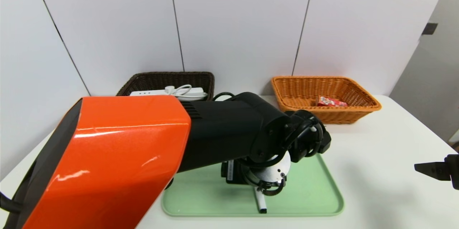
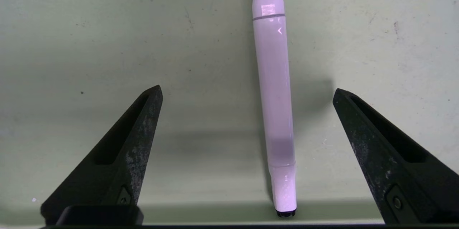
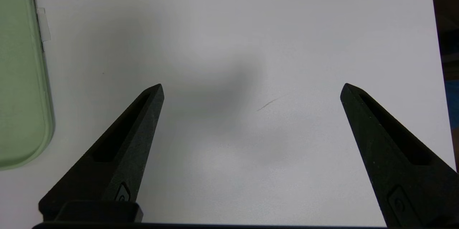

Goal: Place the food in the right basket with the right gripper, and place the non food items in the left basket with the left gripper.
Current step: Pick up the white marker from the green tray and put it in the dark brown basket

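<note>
left pincer astride the marker, one item left to sort

in the head view we see the white power strip [image 1: 147, 93] in the dark brown basket [image 1: 172, 75], upper left of the frame, and the red snack pouch [image 1: 330, 102] in the orange-tan basket [image 1: 326, 114], upper right; we judge both sorted. the marker [image 1: 260, 200] lies on the green tray [image 1: 287, 213], low in the frame, right of centre. the left arm [image 1: 229, 128] slants in from the lower left and folds down over the tray, probably to reach the marker from above. the right pincer [image 1: 432, 170] hangs idle at the right edge, over the counter [image 1: 365, 186], out of the way.

in the left wrist view the left pincer [image 2: 248, 94] is released, its tips apart on either side of the marker, so that closing should pinch it across its narrow barrel; it sits nearer one tip, and may roll.

in the right wrist view the right pincer is spread wide, holding nothing.
</note>
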`<control>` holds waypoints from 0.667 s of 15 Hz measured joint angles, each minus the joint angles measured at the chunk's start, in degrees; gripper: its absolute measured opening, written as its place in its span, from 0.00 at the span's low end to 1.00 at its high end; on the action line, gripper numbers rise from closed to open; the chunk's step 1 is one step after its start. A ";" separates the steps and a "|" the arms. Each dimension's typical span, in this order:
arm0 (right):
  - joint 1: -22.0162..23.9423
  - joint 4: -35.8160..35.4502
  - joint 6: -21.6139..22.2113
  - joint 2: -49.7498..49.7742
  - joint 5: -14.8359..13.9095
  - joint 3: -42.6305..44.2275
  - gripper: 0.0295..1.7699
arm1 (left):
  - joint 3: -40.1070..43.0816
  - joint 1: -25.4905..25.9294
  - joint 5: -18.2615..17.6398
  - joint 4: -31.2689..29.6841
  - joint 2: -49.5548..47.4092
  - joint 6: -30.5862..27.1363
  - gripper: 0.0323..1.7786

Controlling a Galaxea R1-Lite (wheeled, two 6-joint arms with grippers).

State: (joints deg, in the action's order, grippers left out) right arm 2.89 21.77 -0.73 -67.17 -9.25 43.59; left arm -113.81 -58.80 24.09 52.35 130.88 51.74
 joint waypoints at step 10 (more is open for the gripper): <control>0.16 -0.02 -0.12 0.44 -0.02 0.10 0.96 | 0.00 0.01 0.00 0.00 0.55 0.38 0.95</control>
State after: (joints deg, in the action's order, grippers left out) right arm 3.05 21.75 -0.85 -66.73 -9.28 43.69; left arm -113.81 -58.78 24.09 52.35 131.43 52.11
